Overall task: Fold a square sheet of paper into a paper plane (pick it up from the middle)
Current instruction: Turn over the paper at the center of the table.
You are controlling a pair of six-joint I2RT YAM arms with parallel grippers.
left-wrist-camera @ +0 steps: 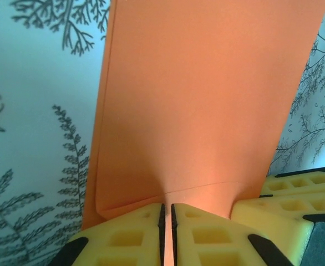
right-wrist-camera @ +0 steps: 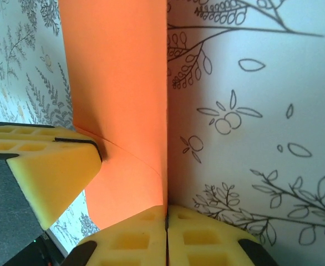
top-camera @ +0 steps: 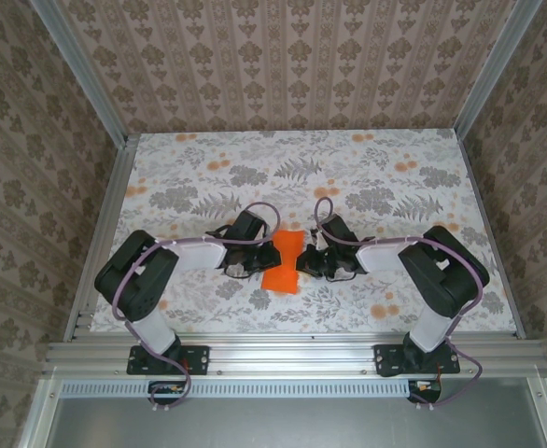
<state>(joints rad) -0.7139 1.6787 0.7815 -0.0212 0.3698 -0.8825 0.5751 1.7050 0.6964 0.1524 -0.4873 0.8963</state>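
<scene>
Left end effector (left-wrist-camera: 167, 221) and right end effector (right-wrist-camera: 166, 224) were both down at the square sheet of paper (top-camera: 281, 261), which sat mid-worktop between the arms, folded into a strip. Looked like the pick-up-from-the-middle step to me, so next they'd have to move together or that thin sheet slips or tears. Worktop (top-camera: 395, 196) had a fern-and-flower print, with patterned wallpaper (top-camera: 283, 56) behind a metal frame (top-camera: 89, 84).

Left arm (top-camera: 175, 257), right arm (top-camera: 399, 254) reach inward, jaws shut

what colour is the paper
The square sheet of paper is plain bright orange, clearest in the left wrist view.
</scene>
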